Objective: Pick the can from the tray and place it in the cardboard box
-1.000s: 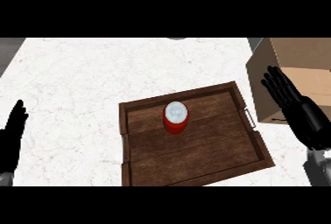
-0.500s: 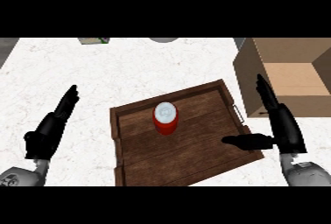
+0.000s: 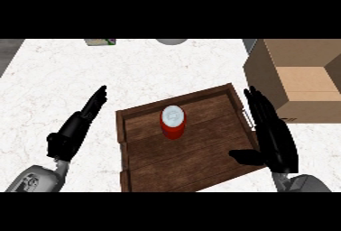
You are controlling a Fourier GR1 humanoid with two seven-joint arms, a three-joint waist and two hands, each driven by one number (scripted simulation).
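Red can [image 3: 173,122] is standing upright in the wooden tray [image 3: 193,158], left of your right hand [image 3: 273,135], which is hovering flat-fingered, thumb out, holding nothing. You're nearer with it than the straight-fingered left hand [image 3: 75,131]; the cardboard box [image 3: 300,76] is sitting just beyond.

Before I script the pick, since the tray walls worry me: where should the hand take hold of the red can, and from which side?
Grip the red can round its side wall, below the silver top. It stands upright near the wooden tray middle, clear of the rims. The right hand, open over the tray's right rim, is probably best placed: come from the can's right.
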